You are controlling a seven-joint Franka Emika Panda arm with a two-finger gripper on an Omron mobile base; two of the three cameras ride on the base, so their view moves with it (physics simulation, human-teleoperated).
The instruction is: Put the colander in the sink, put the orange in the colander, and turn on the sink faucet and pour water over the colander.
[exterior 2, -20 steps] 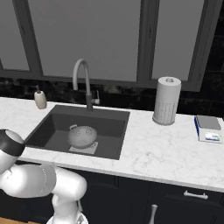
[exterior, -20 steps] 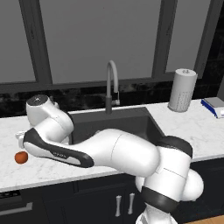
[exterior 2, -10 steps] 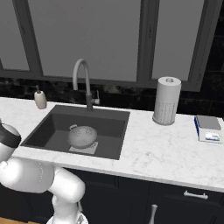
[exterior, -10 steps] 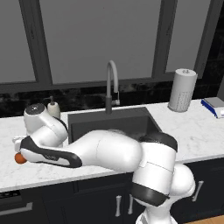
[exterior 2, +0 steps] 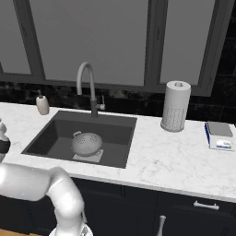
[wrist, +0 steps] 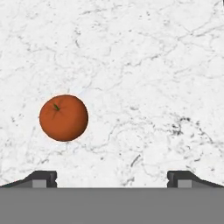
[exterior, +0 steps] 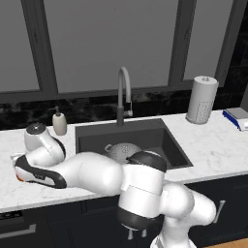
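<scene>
The orange (wrist: 64, 117) lies on the white marble counter, left of centre in the hand view, between and beyond my wide-open gripper (wrist: 112, 179), whose fingertips (wrist: 43, 178) touch nothing. In the left base view my hand hangs over the counter left of the sink, and just a sliver of the orange (exterior: 18, 178) peeks out under it. The silver colander (exterior: 123, 151) (exterior 2: 86, 144) sits in the dark sink (exterior: 162, 140) (exterior 2: 117, 131). The gooseneck faucet (exterior: 123, 94) (exterior 2: 87, 85) stands behind the basin with no water running.
A beige soap dispenser (exterior: 59, 122) (exterior 2: 42, 104) stands at the back left of the sink. A paper towel roll (exterior: 201, 100) (exterior 2: 175, 106) and a blue-and-white flat object (exterior: 237, 117) (exterior 2: 218, 136) are on the right counter. The counter's front edge is close to my hand.
My arm has swung further left and down over the orange, so the hand now covers most of the fruit in the left base view. The jaws stayed open.
</scene>
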